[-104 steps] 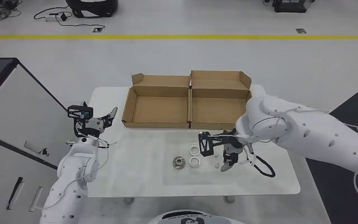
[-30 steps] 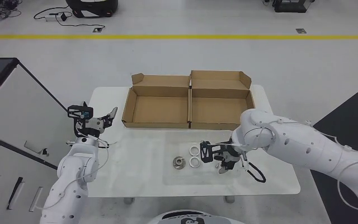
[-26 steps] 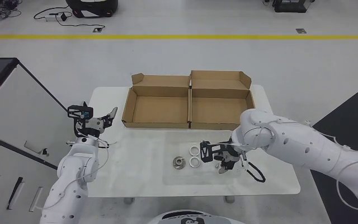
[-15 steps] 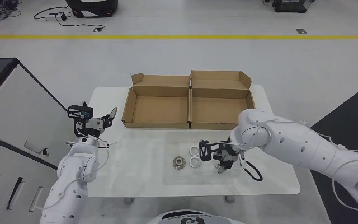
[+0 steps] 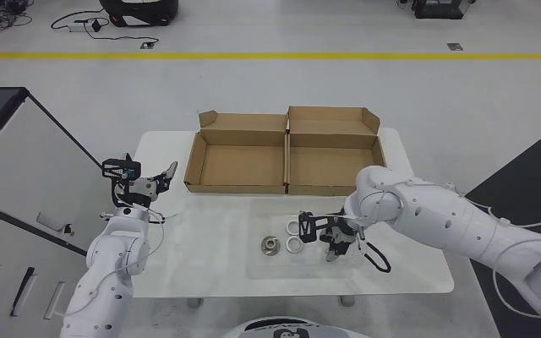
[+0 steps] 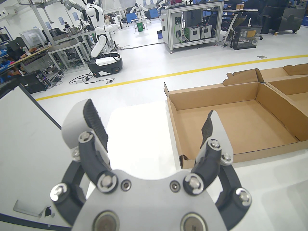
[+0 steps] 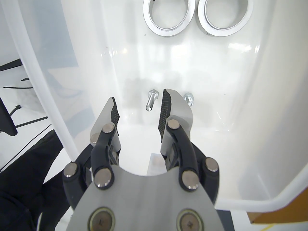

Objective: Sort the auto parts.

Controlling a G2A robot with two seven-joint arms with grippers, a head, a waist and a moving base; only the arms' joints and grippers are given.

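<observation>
Black ribbed pads line the right pincer, which stands open and empty, low inside a translucent white plastic tray. Just ahead of the gap, close to one finger, a short hex-head bolt lies on its side on the glossy tray floor. It looks like bright plated steel: light, rigid, smooth, and judged prone to roll or skid. The safest hold would be across the threaded shank, just below the head. A second, smaller bolt lies just beyond that same finger, apart from the first. Farther on, two thick machined metal rings sit side by side, flat and nearly touching. They are judged heavier and stiff, best taken across the wall. Near them in the top view rests a darker flanged round part. At the back of the table, two shallow cardboard boxes stand open and unfilled. The left pincer hangs open and empty off the table's left edge.
</observation>
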